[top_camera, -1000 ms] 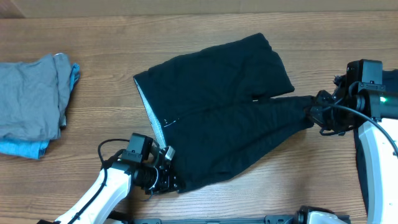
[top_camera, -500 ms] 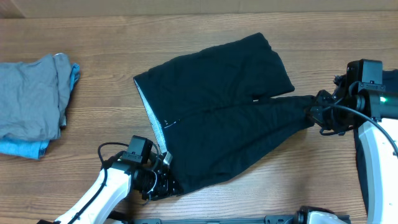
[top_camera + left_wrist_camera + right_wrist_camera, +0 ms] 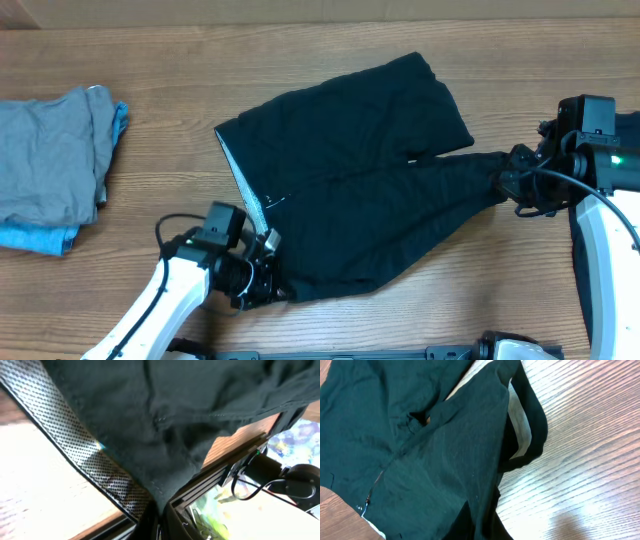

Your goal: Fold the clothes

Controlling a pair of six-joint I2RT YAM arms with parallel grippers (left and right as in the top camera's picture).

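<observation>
Wood-grain table (image 3: 400, 40) fills the overhead view. At its far left a folded grey garment (image 3: 45, 160) lies on a folded light-blue garment (image 3: 35, 238), both well apart from everything else. The left gripper (image 3: 274, 288) sits low at the near edge, right at the lower left corner of the black garment (image 3: 350, 170), which spreads across the middle of the table, its upper part lying flat. Its lower right part is drawn out into a narrowing tail that ends at the right gripper (image 3: 503, 185) by the right edge. From above, both sets of fingertips are hidden by dark cloth and arm hardware. The left wrist camera settles the matter on that side: the fabric and a pale mesh band (image 3: 75, 445) along its edge funnel down into the closed fingers, so that gripper is clamped on the corner. The right wrist camera shows the cloth gathering into a dark fold that runs straight down between its fingers, which pinch it. That view also shows a thin zip (image 3: 374, 484), too fine to see clearly from overhead.
</observation>
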